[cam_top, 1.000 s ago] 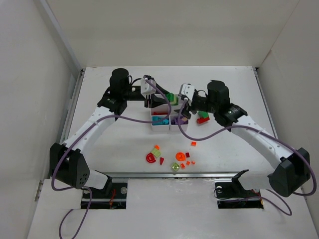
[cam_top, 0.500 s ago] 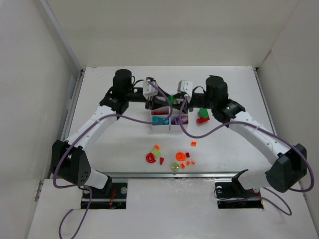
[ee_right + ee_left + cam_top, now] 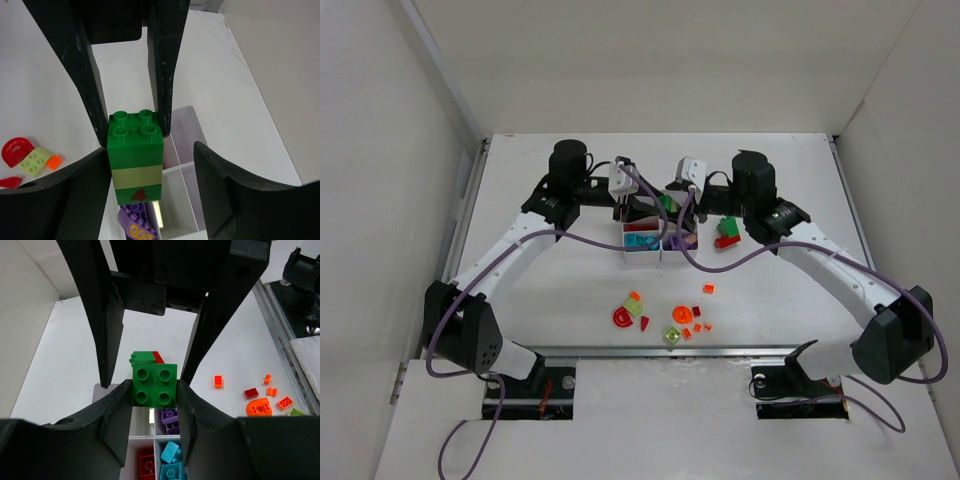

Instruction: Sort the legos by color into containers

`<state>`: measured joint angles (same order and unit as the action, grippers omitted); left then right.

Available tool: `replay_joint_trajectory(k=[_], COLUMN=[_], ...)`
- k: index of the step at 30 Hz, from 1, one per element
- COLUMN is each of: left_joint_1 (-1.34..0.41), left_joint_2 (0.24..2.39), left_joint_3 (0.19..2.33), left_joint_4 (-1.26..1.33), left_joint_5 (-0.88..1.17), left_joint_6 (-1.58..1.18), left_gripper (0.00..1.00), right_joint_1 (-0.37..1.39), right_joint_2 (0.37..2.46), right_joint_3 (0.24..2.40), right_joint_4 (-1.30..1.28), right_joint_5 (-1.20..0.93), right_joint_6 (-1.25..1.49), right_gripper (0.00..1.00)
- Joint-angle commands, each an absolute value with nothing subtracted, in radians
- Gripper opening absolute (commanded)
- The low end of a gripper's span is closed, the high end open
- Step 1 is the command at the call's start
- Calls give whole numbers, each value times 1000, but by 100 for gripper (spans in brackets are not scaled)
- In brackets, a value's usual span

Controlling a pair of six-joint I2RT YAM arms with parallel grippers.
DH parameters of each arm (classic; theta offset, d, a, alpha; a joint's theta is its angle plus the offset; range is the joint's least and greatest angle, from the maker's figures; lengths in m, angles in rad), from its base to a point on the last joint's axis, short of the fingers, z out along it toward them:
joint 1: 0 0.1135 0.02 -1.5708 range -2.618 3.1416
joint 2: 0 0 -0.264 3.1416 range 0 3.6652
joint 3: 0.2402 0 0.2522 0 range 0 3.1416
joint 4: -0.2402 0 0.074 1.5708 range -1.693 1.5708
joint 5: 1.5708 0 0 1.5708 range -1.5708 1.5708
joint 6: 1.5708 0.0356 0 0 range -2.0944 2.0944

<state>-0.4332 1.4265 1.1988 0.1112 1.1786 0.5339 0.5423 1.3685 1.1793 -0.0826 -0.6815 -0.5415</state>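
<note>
Fingers (image 3: 114, 416) of the left gripper (image 3: 154, 390) were pressed in on a dark green two-by-two brick (image 3: 154, 385), one pad on each flank, so the brick sat pinched with its studs facing the wrist camera. It hung above the white containers (image 3: 145, 424), whose compartments below showed purple bricks (image 3: 170, 417), red bricks (image 3: 146, 462) and teal bricks (image 3: 171, 454), each colour in its own cell.

On the right gripper (image 3: 150, 150) the jaws stood apart. A tall green stack (image 3: 135, 160) with a lime band across its middle lay against the finger on the left of that wrist view, while the other finger (image 3: 227, 195) was clear of it with a gap between. Whether the stack stood in a compartment or merely leaned on the finger could not be told from these angles. A purple piece (image 3: 134, 227) showed just under it.

From overhead, both grippers met over the far end of the containers at the middle of the table. A green-and-red brick (image 3: 725, 235) lay just to their right. Nearer the arm bases lay the unsorted legos (image 3: 682, 322): red, orange and lime pieces, among them a red arch (image 3: 620, 318).
</note>
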Motion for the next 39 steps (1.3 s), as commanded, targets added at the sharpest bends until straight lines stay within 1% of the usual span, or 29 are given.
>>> replay_joint_trajectory(k=[1, 2, 3, 4, 6, 10, 16, 18, 19, 20, 23, 24, 27, 30, 31, 34, 35, 37, 38, 39], left_joint_1=[-437, -437, -437, -437, -437, -437, -437, -437, -437, -437, -437, -437, -437, -437, -437, -437, -437, -437, -437, -437], left_joint_2=[1411, 1411, 1411, 1411, 1411, 1411, 1411, 1411, 1411, 1411, 1411, 1411, 1411, 1411, 1411, 1411, 1411, 1411, 1411, 1411], left_joint_3=[1255, 1255, 1255, 1255, 1255, 1255, 1255, 1255, 1255, 1255, 1244, 1244, 1235, 1235, 1235, 1226, 1226, 1226, 1226, 1226], left_joint_4=[135, 135, 135, 135, 135, 135, 135, 135, 135, 135, 135, 135, 135, 144, 144, 144, 144, 144, 144, 144], left_joint_5=[1227, 1227, 1227, 1227, 1227, 1218, 1218, 1218, 1218, 1218, 1218, 1218, 1218, 1218, 1218, 1218, 1218, 1218, 1209, 1200], left_joint_6=[523, 523, 523, 523, 523, 523, 523, 523, 523, 523, 523, 512, 512, 503, 503, 503, 503, 503, 503, 503], left_gripper=[0, 0, 0, 0, 0, 0, 0, 0, 0, 0, 0, 0, 0, 0, 0, 0, 0, 0, 0, 0], right_joint_1=[534, 534, 534, 534, 534, 525, 516, 515, 515, 515, 515, 515, 515, 515, 515, 515, 515, 515, 506, 506], right_joint_2=[1348, 1348, 1348, 1348, 1348, 1348, 1339, 1328, 1328, 1328, 1338, 1338, 1338, 1338, 1338, 1347, 1347, 1356, 1365, 1365], right_joint_3=[1178, 1178, 1178, 1178, 1178, 1160, 1150, 1150, 1150, 1150, 1189, 1201, 1220, 1220, 1220, 1220, 1229, 1229, 1229, 1229], right_joint_4=[-26, -26, -26, -26, -26, -47, -69, -69, -69, -69, -80, -95, -109, -129, -129, -166, -166, -175, -192, -192], right_joint_5=[-681, -681, -681, -672, -658, -644, -644, -655, -666, -666, -689, -689, -689, -689, -689, -707, -707, -730, -730, -745], right_joint_6=[-538, -538, -538, -538, -529, -529, -529, -529, -529, -529, -529, -529, -529, -529, -529, -529, -529, -529, -554, -554], right_gripper=[69, 66, 59, 58, 58, 69, 69, 63, 57, 49, 49, 55, 57, 47, 37, 22, 14, 12, 8, 6])
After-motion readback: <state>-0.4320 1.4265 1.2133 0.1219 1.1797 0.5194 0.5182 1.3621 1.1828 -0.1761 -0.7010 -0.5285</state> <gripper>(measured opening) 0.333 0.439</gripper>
